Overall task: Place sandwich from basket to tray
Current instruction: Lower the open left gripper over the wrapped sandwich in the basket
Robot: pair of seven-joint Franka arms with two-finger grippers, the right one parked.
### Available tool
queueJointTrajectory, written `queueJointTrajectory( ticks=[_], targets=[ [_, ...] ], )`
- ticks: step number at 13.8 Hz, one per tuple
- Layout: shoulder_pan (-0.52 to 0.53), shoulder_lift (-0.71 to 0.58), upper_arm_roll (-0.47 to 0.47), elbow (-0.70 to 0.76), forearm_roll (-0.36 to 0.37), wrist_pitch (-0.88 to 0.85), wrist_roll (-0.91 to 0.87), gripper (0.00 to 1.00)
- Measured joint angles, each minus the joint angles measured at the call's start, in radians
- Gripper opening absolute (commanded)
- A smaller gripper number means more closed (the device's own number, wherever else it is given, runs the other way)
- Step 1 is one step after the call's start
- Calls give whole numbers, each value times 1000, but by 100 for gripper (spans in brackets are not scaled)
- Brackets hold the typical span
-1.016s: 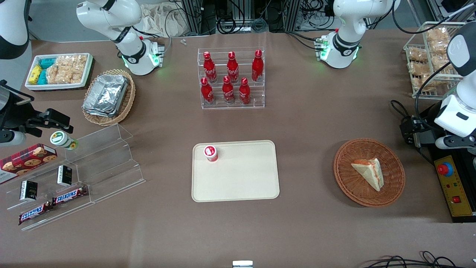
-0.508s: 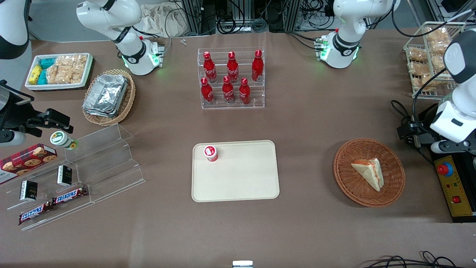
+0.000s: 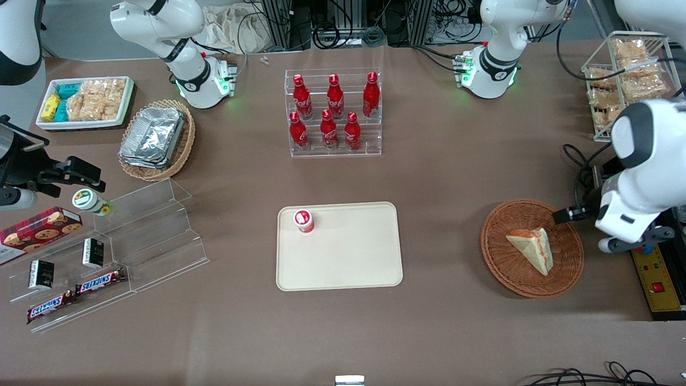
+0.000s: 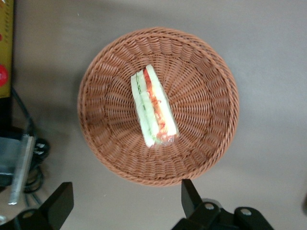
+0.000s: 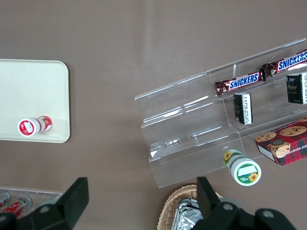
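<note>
Pale white bread forms the small triangular sandwich wedge (image 3: 532,247), with red-orange and green filling visible along its edge; it lies in the round reddish-brown woven wicker basket (image 3: 501,272), at the lower right of the front view. The wedge is judged light, soft and easily crushed, and its glossy surface suggests a slippery wrap. Recommended hold: across the two flat bread faces at mid-length, with light closing force, not on the thin tip or the filling edge.

The left arm's gripper (image 4: 125,203) hangs above the basket's rim, offset from the sandwich, with its black fingers (image 4: 61,200) spread wide and nothing between them. The basket wall is shallow and is unlikely to obstruct a descent from above.

At centre frame, the flat rectangular cream-beige plastic tray (image 3: 348,257) lies well apart from the basket, with bare brown tabletop between them. A small red-capped white container (image 3: 303,220) stands in the tray's upper left corner; the remaining tray surface is free for placement.

Farther from the camera, a clear acrylic rack of red bottles (image 3: 333,112) stands at upper centre, outside the direct basket-to-tray path. A wire basket of snack packets (image 3: 627,80) sits at the upper right.
</note>
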Motion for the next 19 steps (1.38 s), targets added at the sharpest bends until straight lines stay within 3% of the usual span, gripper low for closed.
queueJointTrajectory(
  ticks=[4, 10, 19],
  targets=[
    [-1, 111, -1, -1, 0, 82, -111, 99],
    [-1, 147, -3, 2, -2, 133, -327, 99],
    [-1, 222, -5, 2, -2, 203, -396, 97]
  ],
)
